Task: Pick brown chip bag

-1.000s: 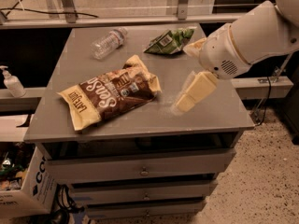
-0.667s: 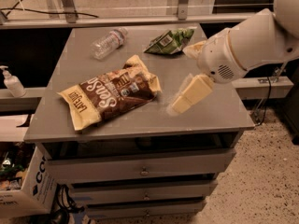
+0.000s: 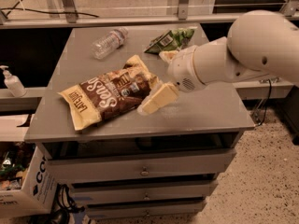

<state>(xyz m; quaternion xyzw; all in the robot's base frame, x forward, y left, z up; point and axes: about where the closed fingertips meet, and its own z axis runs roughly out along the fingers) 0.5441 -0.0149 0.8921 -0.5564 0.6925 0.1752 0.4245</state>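
The brown chip bag (image 3: 110, 94) lies flat on the grey cabinet top (image 3: 205, 111), dark brown in the middle with white lettering and cream-yellow ends. My gripper (image 3: 153, 83) reaches in from the right on the white arm (image 3: 233, 55) and is at the bag's right end. It is open: one cream finger (image 3: 159, 99) lies at the bag's near right corner, and the other finger (image 3: 168, 55) is farther back, by the green bag. Nothing is held.
A green snack bag (image 3: 170, 39) lies at the back of the top. A clear plastic bottle (image 3: 109, 42) lies on its side at the back left. A pump bottle (image 3: 11, 82) stands on a lower shelf at left. A cardboard box (image 3: 23, 190) sits on the floor at left.
The gripper and arm have moved left across the top, from clear of the bag to its right end. The bag, bottle and green bag have not moved.
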